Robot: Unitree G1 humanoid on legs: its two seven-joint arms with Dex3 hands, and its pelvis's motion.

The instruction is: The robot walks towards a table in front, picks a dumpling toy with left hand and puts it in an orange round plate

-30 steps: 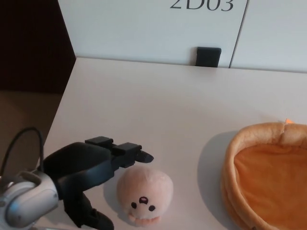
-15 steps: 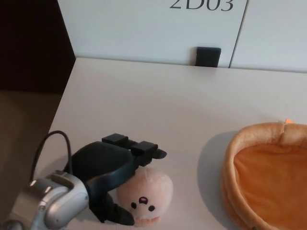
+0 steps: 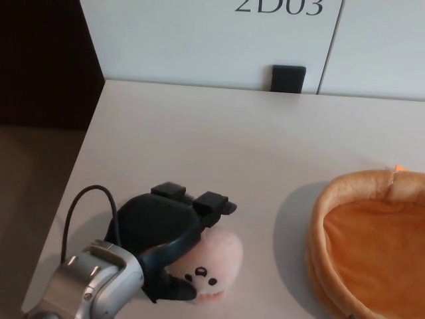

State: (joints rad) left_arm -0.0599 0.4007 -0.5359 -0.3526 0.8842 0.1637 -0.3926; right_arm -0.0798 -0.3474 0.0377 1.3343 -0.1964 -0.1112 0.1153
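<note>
At the near left of a white table (image 3: 199, 146), the robot's left hand (image 3: 163, 239) wraps around a plush dumpling toy (image 3: 211, 262), its two thick black fingers (image 3: 211, 203) curled over the toy's far side and its thumb (image 3: 178, 290) pressed against the near side, so the toy is pinched between them. The dumpling toy is pale pink, rounded and soft, with a small face of two black dot eyes and a dark mouth turned toward the camera; it appears tilted in the grasp, and whether it touches the tabletop cannot be told. A black cable (image 3: 86, 206) loops up from the silver wrist (image 3: 93, 289). Well to the right, apart from the toy, sits an orange round plate (image 3: 332, 206) of soft fabric with a raised padded rim, partly cut off by the picture's edge. At the far edge, a small black block (image 3: 288, 78) stands against a white wall panel (image 3: 212, 40) marked "2D03".
</note>
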